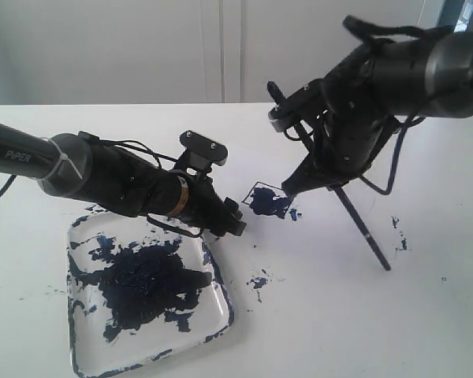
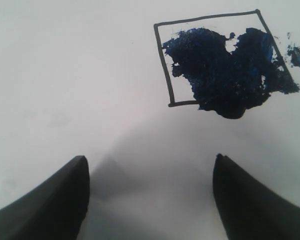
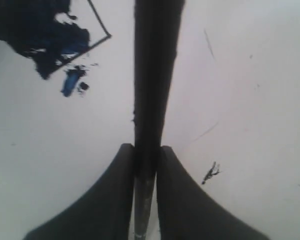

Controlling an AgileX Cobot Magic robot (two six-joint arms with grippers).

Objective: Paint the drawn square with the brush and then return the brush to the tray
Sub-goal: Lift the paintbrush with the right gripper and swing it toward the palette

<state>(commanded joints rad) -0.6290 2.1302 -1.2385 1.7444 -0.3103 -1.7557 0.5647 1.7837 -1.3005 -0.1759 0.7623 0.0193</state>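
Observation:
The drawn square lies mid-table, mostly smeared dark blue, with paint spilling past its outline. My right gripper hovers just right of it, shut on the brush. The black handle runs slanted through the fingers, and its lower end hangs above the table at the right. My left gripper hangs open and holds nothing, low over the paper between the square and the tray. The tray sits front left with a big blue-black blotch.
Blue splatters mark the paper in front of the square and at the right. A blue smear lies just outside the square's corner. The left arm stretches over the tray's far edge.

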